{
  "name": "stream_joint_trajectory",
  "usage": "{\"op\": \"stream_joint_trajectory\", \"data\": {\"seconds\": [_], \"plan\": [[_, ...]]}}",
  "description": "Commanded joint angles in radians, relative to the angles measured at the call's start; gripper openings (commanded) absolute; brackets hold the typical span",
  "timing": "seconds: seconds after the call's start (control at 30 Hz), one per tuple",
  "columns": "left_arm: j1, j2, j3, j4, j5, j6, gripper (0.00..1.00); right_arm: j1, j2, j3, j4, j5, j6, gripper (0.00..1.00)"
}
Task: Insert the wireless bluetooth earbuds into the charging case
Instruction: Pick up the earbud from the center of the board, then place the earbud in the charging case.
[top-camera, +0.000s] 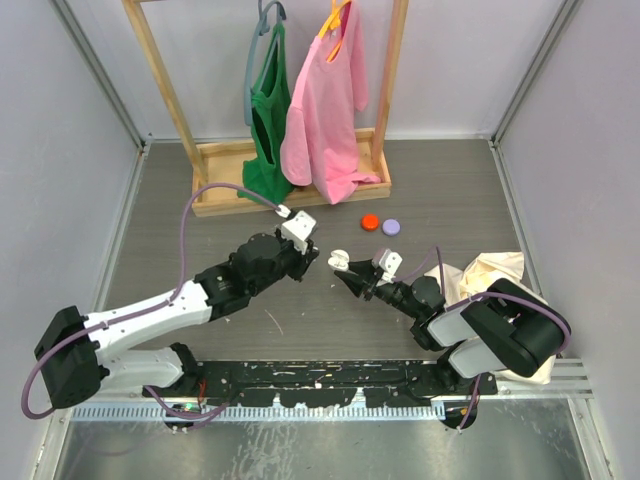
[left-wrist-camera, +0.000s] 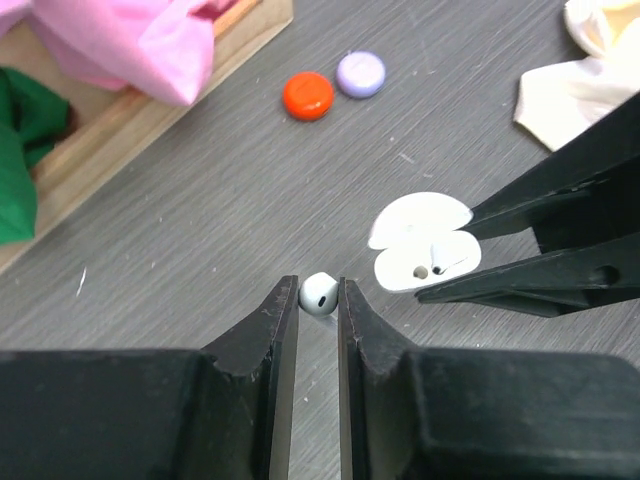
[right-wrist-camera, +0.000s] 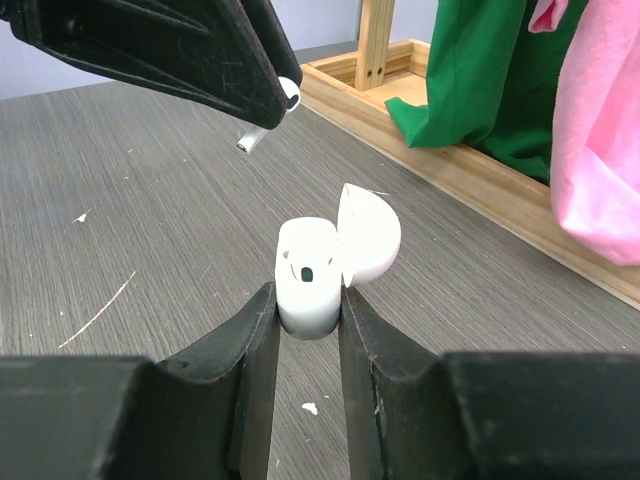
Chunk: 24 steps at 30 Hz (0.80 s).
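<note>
Left wrist view: my left fingers (left-wrist-camera: 268, 340) are clenched on one earbud (left-wrist-camera: 319, 294), and its pale rounded head pokes out between the tips. Just to its right, not touching it, is the charging case (left-wrist-camera: 425, 250) with its lid swung open. My right fingers (left-wrist-camera: 540, 285) are grasping the case by its body. In the right wrist view the case stands upright between those fingers, lid tilted back to the right, with a dark socket showing in its top. The earbud hangs up and to the left of it, stem pointing down, apart from the case. A second earbud sits inside. Farther off on the table (left-wrist-camera: 200, 200), a red disc (left-wrist-camera: 308, 95) and a lavender disc (left-wrist-camera: 361, 74) lie side by side near the wooden rack base (left-wrist-camera: 120, 130), where a pink garment (left-wrist-camera: 130, 40) and a green garment (left-wrist-camera: 25, 140) hang.
</note>
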Motion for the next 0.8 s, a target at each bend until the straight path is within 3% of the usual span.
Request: {"op": "stream_joint_trajectory", "data": {"seconds": [0.0, 0.3, 0.77], "plan": [[-0.031, 0.005, -0.01, 0.208, 0.048, 0.101, 0.19, 0.004, -0.016, 0.015, 0.113, -0.019, 0.001, 0.01], [-0.059, 0.061, -0.025, 0.343, 0.094, 0.205, 0.19, 0.004, -0.021, 0.014, 0.113, -0.025, 0.006, 0.01], [-0.074, 0.104, -0.055, 0.406, 0.113, 0.24, 0.19, 0.004, -0.024, 0.011, 0.123, -0.03, 0.017, 0.01]]}}
